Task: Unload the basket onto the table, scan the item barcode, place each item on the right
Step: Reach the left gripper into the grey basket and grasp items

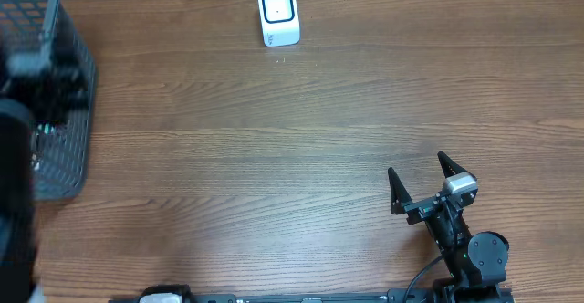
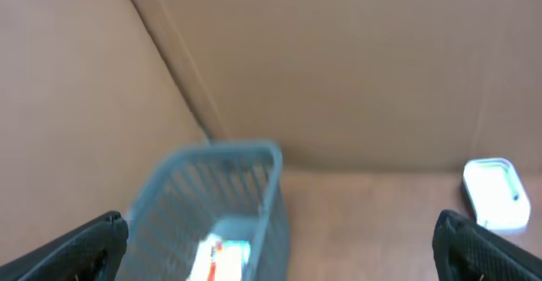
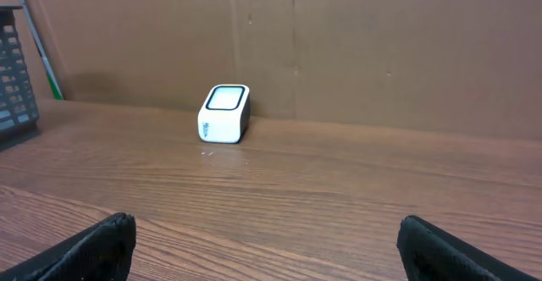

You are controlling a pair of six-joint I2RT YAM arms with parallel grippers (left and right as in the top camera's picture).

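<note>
Far left of the overhead frame: plastic basket (image 1: pixel 68 130), dark, half masked by the blurred left arm hanging over it. Through the left wrist camera, left gripper (image 2: pixel 279 234) spread wide, one dark tip in each lower corner, nothing between them, high up and still short of the basket, pointing nearly level. Inside, at the bottom centre of that frame, item (image 2: pixel 222 260): a blurred white shape with a red patch, too soft to name or to find a barcode on. Judged as the opening step: reaching for the item, no grasp yet made.

Top centre of the overhead frame: scanner (image 1: pixel 278 15), small and white, window on its upper face, standing alone on the wooden table (image 1: pixel 274 157) just in front of the cardboard wall (image 3: pixel 381 44). Well apart from the basket.

Lower right of the overhead frame: right gripper (image 1: pixel 424 182), likewise wide open and empty, low over bare wood, pointed up-frame toward the scanner and well short of it.

Next, probably: bring the left fingers over and down inside the basket walls, close on the item without snagging the mesh, lift clear of the rim, then carry rightward to the scanner and turn the barcode face toward its window. Impossible to tell from here which face bears the code, so likely some rotating needed, or a hand-over to the idle right side.
</note>
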